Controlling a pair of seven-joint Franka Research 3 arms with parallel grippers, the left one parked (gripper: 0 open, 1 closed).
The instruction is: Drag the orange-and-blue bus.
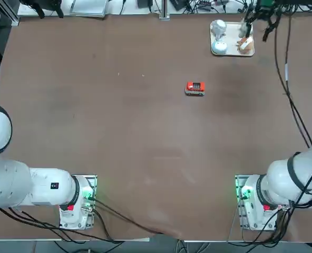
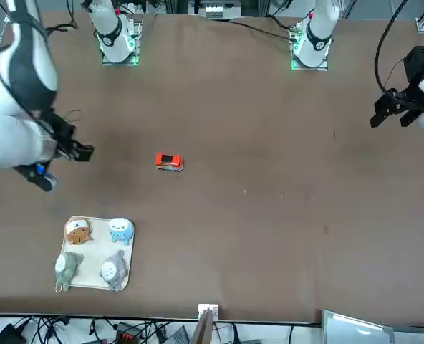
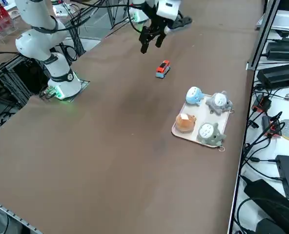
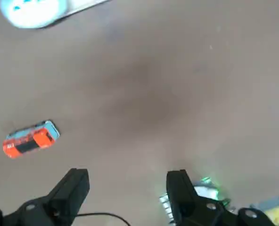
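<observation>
step: approach | my claw open, empty, raised near bus | bus on bare counter, apart from tray | next: I lower onto bus, then drag

Our right arm bends up from its base and reaches out over the table. Our right gripper hangs up in the air and touches nothing. Its two black fingers are spread wide apart (nothing sits between them) and point down at the table. From the front, our wrist shows as a white and black lump near the table's edge, with the gripper poking out to the side.
</observation>
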